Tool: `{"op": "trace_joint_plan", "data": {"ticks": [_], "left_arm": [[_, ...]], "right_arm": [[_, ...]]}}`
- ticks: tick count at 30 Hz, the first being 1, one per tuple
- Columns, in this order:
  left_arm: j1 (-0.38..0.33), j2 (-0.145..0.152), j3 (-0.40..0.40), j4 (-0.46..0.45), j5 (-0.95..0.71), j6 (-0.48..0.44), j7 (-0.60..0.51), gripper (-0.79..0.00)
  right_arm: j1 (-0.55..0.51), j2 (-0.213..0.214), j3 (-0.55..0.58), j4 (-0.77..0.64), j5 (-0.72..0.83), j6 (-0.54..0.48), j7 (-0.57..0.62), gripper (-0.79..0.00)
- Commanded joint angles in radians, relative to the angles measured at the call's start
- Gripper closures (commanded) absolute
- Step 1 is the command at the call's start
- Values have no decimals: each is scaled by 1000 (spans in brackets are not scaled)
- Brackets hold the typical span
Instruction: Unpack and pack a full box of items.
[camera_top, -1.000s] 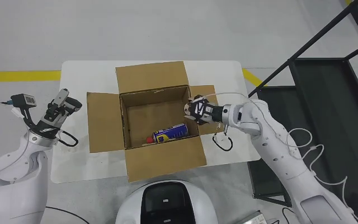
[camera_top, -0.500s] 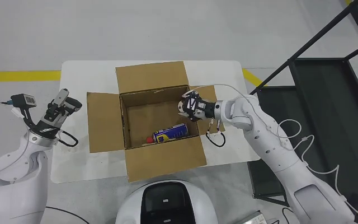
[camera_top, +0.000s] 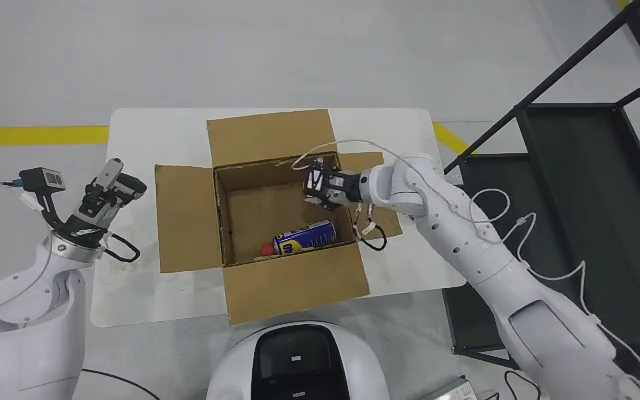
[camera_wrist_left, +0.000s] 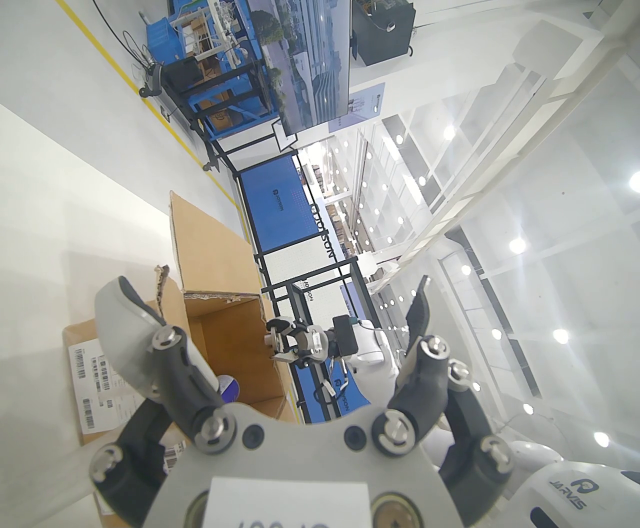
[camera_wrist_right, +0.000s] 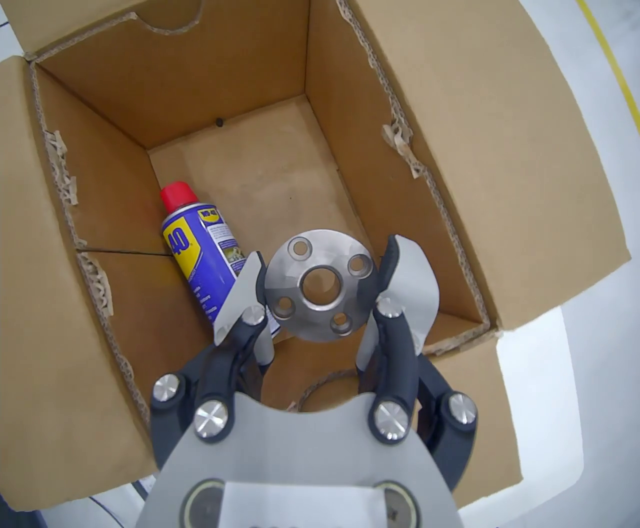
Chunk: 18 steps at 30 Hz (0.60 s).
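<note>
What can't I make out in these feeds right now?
- Right wrist view: spray can base, behind the right gripper.
- Right wrist view: box floor beneath the flange, covered by it.
- Top view: the flange itself, too small within the gripper.
- Left wrist view: box floor, behind the left gripper.

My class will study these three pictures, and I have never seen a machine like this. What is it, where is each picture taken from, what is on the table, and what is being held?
It is a robot with two arms, each ending in a two-fingered gripper. The top view looks down from a camera above the arms. Each of the other two pictures comes from a camera on one wrist. On the white table stands an open cardboard box with its flaps folded out. Inside it lies a blue spray can with a red cap. The right gripper, over the box, is shut on a round metal disc with holes in it. The left gripper is open and holds nothing. It is near the table's edge, apart from the box.
</note>
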Motion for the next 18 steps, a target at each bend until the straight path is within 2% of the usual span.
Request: {"op": "trace_joint_plan", "data": {"ticks": [1, 9, 18], "left_arm": [[0, 0, 0, 0, 0, 0, 0, -785], [0, 0, 0, 0, 0, 0, 0, -785], [0, 0, 0, 0, 0, 0, 0, -785]], "right_arm": [[72, -32, -78, 60, 4, -4, 7, 0], [229, -167, -301, 343, 5, 25, -29, 0], [294, -282, -413, 576, -17, 64, -49, 0]]}}
